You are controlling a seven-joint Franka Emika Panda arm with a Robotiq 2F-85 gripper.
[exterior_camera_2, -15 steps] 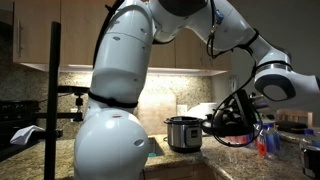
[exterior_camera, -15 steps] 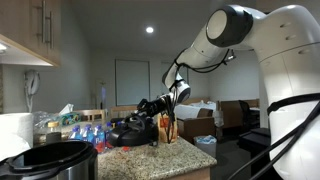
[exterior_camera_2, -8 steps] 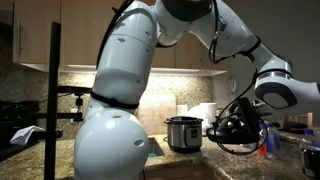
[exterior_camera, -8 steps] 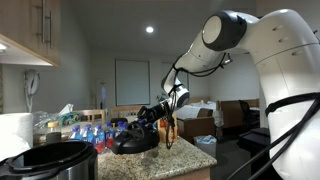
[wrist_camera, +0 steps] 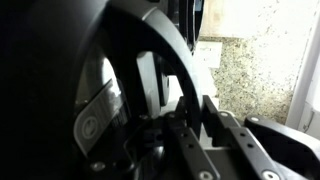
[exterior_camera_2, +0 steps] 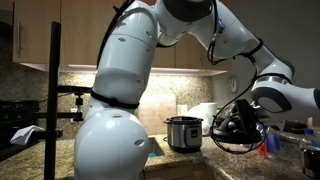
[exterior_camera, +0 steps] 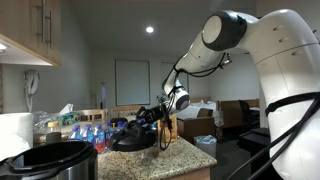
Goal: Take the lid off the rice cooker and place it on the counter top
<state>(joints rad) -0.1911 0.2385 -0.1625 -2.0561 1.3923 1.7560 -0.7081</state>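
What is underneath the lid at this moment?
The speckled counter top lies below the lid, which the gripper holds; its dark underside hides whether they touch.

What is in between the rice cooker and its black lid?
Nothing that shows. In an exterior view only a narrow bare gap parts the rice cooker from the lid; the bottles stand past the lid.

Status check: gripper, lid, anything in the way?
Gripper shut on lid. Lid off rice cooker, low over counter top, contact unclear. Bottles crowd behind.
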